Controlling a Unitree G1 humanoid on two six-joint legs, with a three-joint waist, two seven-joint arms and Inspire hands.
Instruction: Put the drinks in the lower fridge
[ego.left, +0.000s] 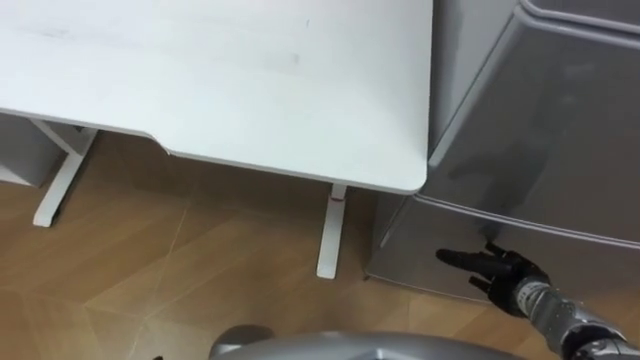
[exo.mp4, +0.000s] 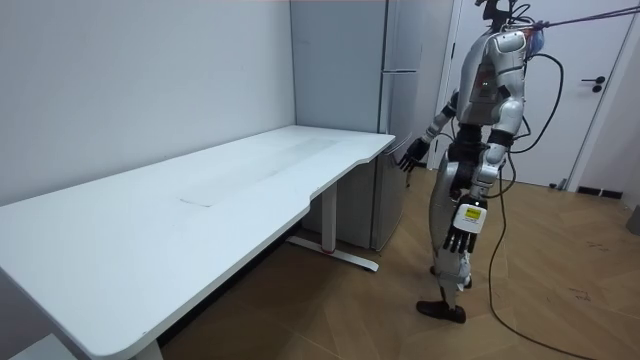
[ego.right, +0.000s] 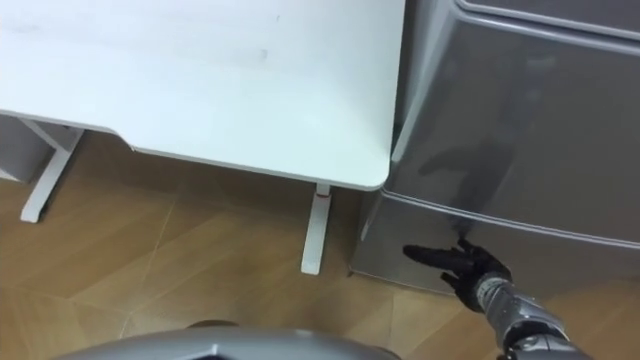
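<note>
The grey fridge (exo.mp4: 400, 110) stands at the right end of the white table (ego.left: 250, 80), with both doors closed. A seam separates its upper door (ego.left: 560, 120) from the lower door (ego.left: 430, 240). My right hand (ego.left: 500, 272) comes in from the lower right, open, its straight fingers stretched toward the lower door's front, close to it or just touching. In the room view that hand (exo.mp4: 410, 153) is held out at the fridge's lower half. My left hand (exo.mp4: 460, 232) hangs open at my side. I stand on the wooden floor facing the table.
The table's rounded corner (ego.left: 405, 180) comes close to the fridge's left side, with a white leg (ego.left: 330, 235) below it. A second leg (ego.left: 60, 180) stands further left. A white room door (exo.mp4: 590, 90) is behind me.
</note>
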